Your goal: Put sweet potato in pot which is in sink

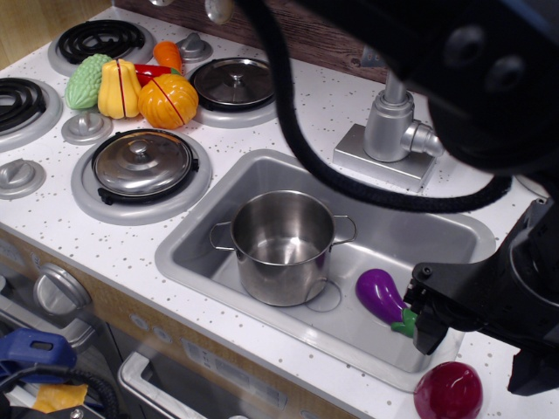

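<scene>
The sweet potato (448,391), a glossy dark red oval, lies on the white speckled counter at the front right corner of the sink (397,229). The shiny steel pot (282,247) stands upright and empty in the left half of the sink. My gripper (480,351) hangs just above and slightly right of the sweet potato. Its black fingers (428,330) are spread apart and hold nothing. The arm hides the counter to the right.
A purple eggplant (382,295) with a green stem lies in the sink right of the pot. The silver faucet (395,122) stands behind the sink. Two lidded pans (142,163) and toy vegetables (166,100) sit on the stove at left.
</scene>
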### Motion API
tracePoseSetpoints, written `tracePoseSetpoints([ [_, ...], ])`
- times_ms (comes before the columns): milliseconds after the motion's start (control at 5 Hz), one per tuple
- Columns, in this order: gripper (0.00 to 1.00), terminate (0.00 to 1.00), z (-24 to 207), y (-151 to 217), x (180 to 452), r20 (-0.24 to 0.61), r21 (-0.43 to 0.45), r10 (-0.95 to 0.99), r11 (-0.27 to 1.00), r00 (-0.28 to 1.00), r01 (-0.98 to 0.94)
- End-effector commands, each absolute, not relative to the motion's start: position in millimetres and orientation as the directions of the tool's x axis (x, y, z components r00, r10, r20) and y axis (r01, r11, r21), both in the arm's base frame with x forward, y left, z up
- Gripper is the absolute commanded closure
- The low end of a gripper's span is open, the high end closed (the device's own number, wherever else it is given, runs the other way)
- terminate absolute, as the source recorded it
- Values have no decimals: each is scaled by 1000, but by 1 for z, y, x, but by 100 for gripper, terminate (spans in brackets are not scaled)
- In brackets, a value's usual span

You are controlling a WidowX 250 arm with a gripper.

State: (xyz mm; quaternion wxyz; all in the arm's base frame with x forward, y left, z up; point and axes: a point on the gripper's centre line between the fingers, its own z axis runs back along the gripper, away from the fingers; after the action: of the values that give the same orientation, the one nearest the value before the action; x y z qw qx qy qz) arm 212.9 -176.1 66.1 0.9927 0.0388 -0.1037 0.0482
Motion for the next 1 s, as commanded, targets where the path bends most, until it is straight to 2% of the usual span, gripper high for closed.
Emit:
tracePoseSetpoints([
  [0, 0, 0, 66, -176, 213, 210, 67, 88, 992, 974, -104],
  [800, 0, 0, 22, -162, 215, 281, -61, 137, 990, 950, -124],
])
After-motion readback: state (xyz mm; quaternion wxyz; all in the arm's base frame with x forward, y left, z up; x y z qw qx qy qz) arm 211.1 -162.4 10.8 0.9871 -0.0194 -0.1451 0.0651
